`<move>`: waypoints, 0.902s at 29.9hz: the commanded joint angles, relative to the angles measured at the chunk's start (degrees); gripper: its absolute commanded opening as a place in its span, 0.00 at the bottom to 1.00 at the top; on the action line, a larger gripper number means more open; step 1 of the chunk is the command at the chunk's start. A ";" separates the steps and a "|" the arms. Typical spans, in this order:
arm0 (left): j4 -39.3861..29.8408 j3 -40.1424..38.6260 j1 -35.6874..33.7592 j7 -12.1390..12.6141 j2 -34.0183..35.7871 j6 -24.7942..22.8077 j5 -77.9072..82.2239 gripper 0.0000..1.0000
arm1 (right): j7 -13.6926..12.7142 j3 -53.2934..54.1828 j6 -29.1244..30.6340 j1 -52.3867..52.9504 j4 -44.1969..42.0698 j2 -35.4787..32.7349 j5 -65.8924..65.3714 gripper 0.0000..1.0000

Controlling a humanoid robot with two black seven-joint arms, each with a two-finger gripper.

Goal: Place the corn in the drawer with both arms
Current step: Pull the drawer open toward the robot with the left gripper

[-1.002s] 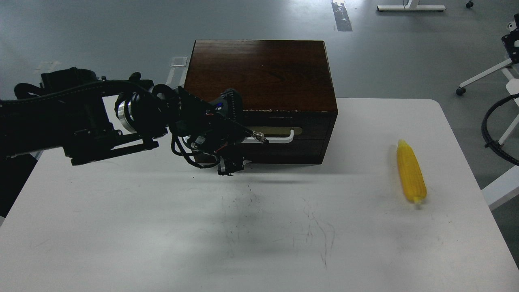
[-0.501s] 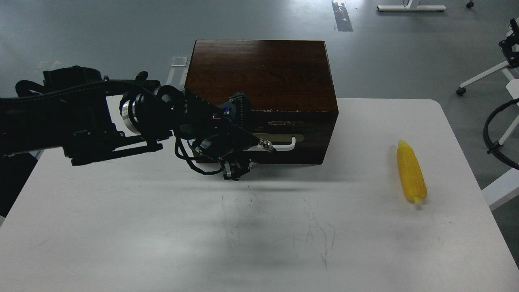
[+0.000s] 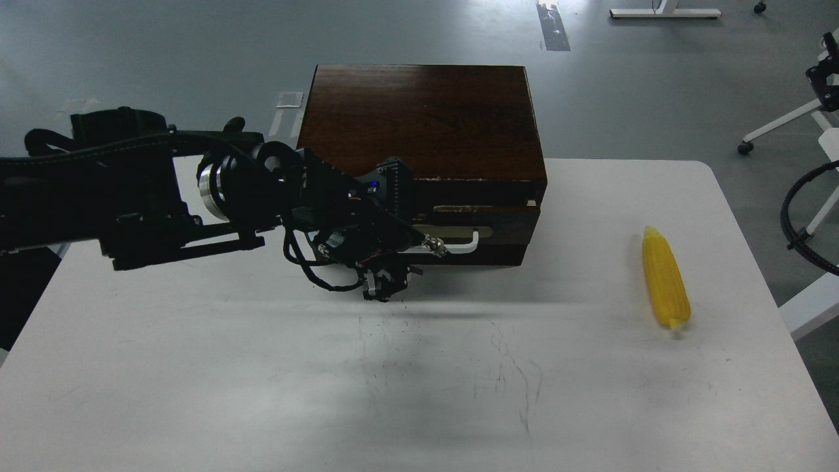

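Observation:
The yellow corn (image 3: 665, 278) lies on the white table (image 3: 262, 380) at the right, well apart from the dark wooden box (image 3: 419, 118). The drawer (image 3: 501, 225) stands a little way out of the box, with a pale wood edge showing along its top. My left gripper (image 3: 419, 249) comes in from the left and is closed over the left part of the drawer's white bar handle (image 3: 462, 244), hiding that part. My right gripper is out of view.
A plain lower panel (image 3: 485, 255) sits under the drawer. A black cable loop (image 3: 793, 223) hangs beyond the table's right edge. White frame legs with casters (image 3: 780, 128) stand on the grey floor at the far right. Faint scribbles mark the table's middle.
My left gripper has moved toward me and slightly right with the handle, and the drawer has slid a little out of the box. The corn has not moved.

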 commanded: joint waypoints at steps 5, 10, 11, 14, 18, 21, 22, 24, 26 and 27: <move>-1.54 -0.02 0.02 -0.07 0.38 -0.30 -0.02 0.43 | 0.00 0.00 -0.01 -0.04 0.00 -0.02 0.00 1.00; -2.76 -0.10 -0.86 -0.25 0.38 -0.30 -0.02 0.43 | 0.00 0.00 -0.01 -0.04 0.00 -0.02 0.00 1.00; -3.38 -0.10 -0.94 -0.16 0.38 -0.30 -0.02 0.43 | 0.00 0.00 -0.01 -0.13 0.00 -0.02 0.00 1.00; -4.96 -0.10 -1.12 -0.07 0.38 -0.30 -0.02 0.43 | 0.00 0.00 -0.01 -0.13 -0.61 0.06 0.00 1.00; -6.02 -0.19 -1.38 -0.07 0.47 -0.30 -0.02 0.44 | 0.09 0.00 -0.01 -0.22 -0.88 0.06 0.00 1.00; -6.11 -0.19 -2.00 -0.07 0.56 -0.30 -0.02 0.43 | 0.00 0.00 -0.01 -0.13 -0.88 0.06 0.00 1.00; -6.11 -0.19 -2.09 -0.07 0.56 -0.30 -0.02 0.44 | 0.09 0.00 -0.01 -0.13 -0.88 0.06 0.00 1.00; -6.11 -0.19 -2.00 -0.07 0.56 -0.30 -0.02 0.44 | 0.00 0.00 -0.01 -0.13 -0.88 0.06 0.00 1.00; -6.19 -0.19 -2.00 -0.07 0.56 -0.30 -0.02 0.44 | 0.00 0.00 -0.01 -0.13 -0.88 -0.02 0.00 1.00; -6.19 -0.28 -2.09 -0.07 0.65 -0.30 -0.02 0.44 | 0.00 0.00 -0.01 -0.13 -0.88 -0.02 0.00 1.00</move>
